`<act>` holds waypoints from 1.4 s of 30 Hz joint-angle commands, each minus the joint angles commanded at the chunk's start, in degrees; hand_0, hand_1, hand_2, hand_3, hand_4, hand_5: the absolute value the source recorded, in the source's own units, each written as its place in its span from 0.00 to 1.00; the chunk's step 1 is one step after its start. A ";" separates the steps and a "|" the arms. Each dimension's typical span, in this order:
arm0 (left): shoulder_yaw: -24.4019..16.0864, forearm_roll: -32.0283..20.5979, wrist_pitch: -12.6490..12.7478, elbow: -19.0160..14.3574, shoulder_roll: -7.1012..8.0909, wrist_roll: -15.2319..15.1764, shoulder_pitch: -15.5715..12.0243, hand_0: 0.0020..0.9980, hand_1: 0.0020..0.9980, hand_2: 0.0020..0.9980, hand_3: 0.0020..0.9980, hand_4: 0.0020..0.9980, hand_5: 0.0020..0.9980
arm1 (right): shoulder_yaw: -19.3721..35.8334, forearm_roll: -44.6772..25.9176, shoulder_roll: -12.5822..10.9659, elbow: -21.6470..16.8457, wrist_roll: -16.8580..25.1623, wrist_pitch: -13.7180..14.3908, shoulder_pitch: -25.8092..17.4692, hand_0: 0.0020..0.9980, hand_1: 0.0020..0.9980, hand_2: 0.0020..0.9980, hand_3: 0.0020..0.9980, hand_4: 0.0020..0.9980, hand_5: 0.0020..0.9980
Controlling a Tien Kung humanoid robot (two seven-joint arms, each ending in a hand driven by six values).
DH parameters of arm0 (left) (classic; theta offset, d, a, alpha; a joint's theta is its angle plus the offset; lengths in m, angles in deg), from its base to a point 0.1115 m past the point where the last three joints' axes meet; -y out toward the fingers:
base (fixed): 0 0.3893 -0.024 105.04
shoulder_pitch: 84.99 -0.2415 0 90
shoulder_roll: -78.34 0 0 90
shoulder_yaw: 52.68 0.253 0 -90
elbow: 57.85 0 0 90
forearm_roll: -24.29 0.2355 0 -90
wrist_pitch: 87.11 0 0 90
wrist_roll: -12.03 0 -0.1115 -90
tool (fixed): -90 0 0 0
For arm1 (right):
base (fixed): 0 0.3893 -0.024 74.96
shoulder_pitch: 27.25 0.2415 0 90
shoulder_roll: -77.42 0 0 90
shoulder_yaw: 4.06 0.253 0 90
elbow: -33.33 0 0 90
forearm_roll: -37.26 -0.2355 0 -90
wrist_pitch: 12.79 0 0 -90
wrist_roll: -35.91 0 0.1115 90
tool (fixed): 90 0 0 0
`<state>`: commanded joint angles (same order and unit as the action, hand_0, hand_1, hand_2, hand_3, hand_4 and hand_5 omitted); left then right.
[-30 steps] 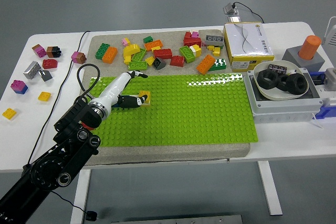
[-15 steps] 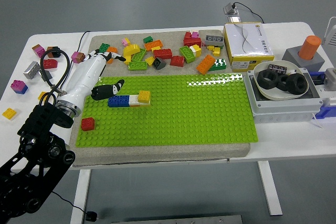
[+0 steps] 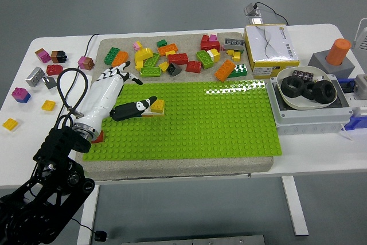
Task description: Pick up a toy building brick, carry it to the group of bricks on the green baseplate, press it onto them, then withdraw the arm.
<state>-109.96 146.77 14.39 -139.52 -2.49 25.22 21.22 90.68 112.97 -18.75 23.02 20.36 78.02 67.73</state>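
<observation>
My left hand [image 3: 122, 91], white with black fingers, lies over the left part of the green baseplate [image 3: 218, 119]. Its fingers [image 3: 117, 74] are spread toward the baseplate's back left corner and hold nothing. The thumb [image 3: 135, 109] lies flat along the short row of bricks pressed onto the plate and hides most of it. Only the yellow brick [image 3: 158, 105] at the row's right end shows clearly. A red brick [image 3: 98, 137] sits on the plate's left front, half hidden by my wrist. The right arm is out of view.
Several loose bricks [image 3: 172, 58] lie along the back of the grey mat. More bricks [image 3: 35, 76] are scattered on the table's left. A yellow-and-white box [image 3: 269, 50], a grey box with a bowl of black rings [image 3: 307, 90] and an orange cylinder [image 3: 339, 51] stand at the right.
After pulling back left and baring the blue brick and the red one, my left hand has shifted right again. Its thumb now covers the blue brick, and the wrist half hides the red one.
</observation>
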 joint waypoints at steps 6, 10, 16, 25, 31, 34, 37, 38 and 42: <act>0.27 0.03 1.39 6.52 -2.91 -0.33 1.30 1.00 1.00 1.00 0.66 0.86 1.00 | 0.09 0.23 0.02 0.00 -0.01 0.00 0.14 0.62 0.61 0.65 0.69 0.74 0.91; 0.80 -0.13 2.08 9.65 -4.03 -0.47 1.90 1.00 1.00 1.00 0.66 0.86 1.00 | 0.07 0.16 0.00 0.00 -0.02 0.00 0.23 0.62 0.61 0.64 0.69 0.74 0.91; 1.65 -0.21 2.73 12.41 -5.18 -0.73 2.58 1.00 1.00 1.00 0.66 0.85 0.98 | 0.03 0.24 0.05 0.00 -0.07 -0.06 0.37 0.62 0.61 0.64 0.69 0.74 0.91; 3.79 -0.48 3.26 12.69 -5.80 -0.90 2.88 1.00 1.00 1.00 0.66 0.84 0.94 | 0.01 0.33 0.08 0.00 -0.16 -0.13 0.41 0.62 0.61 0.64 0.69 0.74 0.90; 4.86 -1.27 4.00 13.88 -5.91 -1.20 3.52 1.00 1.00 1.00 0.65 0.83 0.93 | 0.02 0.38 0.15 0.00 -0.16 -0.17 0.46 0.62 0.61 0.64 0.69 0.74 0.90; 5.39 -1.68 4.29 14.94 -6.11 -1.40 3.95 1.00 1.00 1.00 0.65 0.83 0.93 | 0.00 0.35 0.18 0.00 -0.16 -0.19 0.51 0.62 0.61 0.64 0.69 0.74 0.90; 5.85 -1.89 4.49 15.70 -6.32 -1.48 4.21 1.00 1.00 1.00 0.65 0.82 0.90 | 0.04 0.44 0.23 0.00 -0.15 -0.21 0.57 0.62 0.61 0.64 0.69 0.74 0.90; 5.98 -1.94 4.57 15.85 -6.36 -1.52 4.26 1.00 1.00 1.00 0.65 0.82 0.90 | 0.04 0.44 0.24 0.00 -0.15 -0.21 0.57 0.62 0.61 0.64 0.69 0.74 0.90; 6.42 -2.14 4.85 16.43 -6.52 -1.70 4.47 1.00 1.00 1.00 0.65 0.82 0.90 | 0.01 0.40 0.28 0.00 -0.17 -0.23 0.59 0.62 0.61 0.64 0.69 0.74 0.90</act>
<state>-103.54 144.63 19.24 -123.09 -9.01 23.52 25.69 90.69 113.37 -18.48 23.02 20.19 77.79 68.32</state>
